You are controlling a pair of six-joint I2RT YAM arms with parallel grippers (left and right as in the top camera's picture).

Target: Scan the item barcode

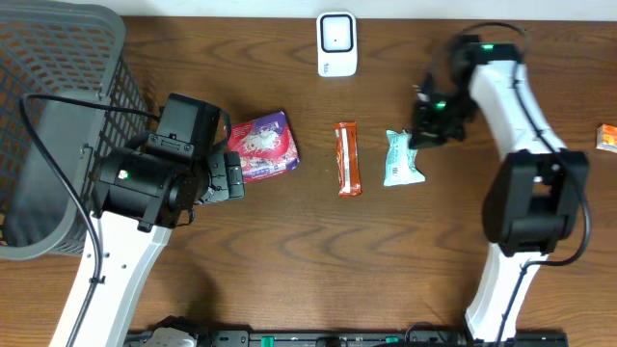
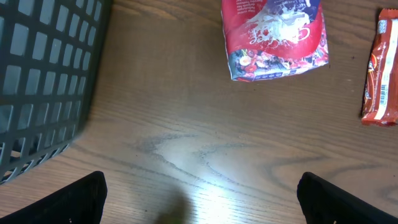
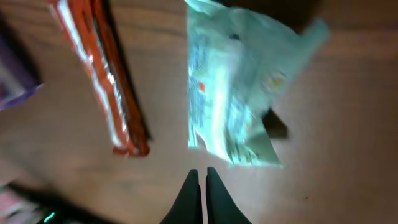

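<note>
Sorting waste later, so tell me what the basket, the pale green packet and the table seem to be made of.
Basket: likely moulded plastic, matte dark grey, judging by its even square lattice. Pale green packet: thin plastic or foil film, crinkled with a soft sheen. Table: wood or wood-look laminate, brown grain with a glare patch; cannot tell which.

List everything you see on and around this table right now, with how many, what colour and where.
basket: one, dark grey, far left of table
scanner: one, white, far side, centre
snack pouch: one, red and purple, left of centre
bar wrapper: one, orange-red, centre
packet: one, pale mint, right of the bar
small box: one, orange, far right edge
table: one, brown wood
left gripper: one, black, open, near the pouch
right gripper: one, black, shut on nothing, by the packet
</note>
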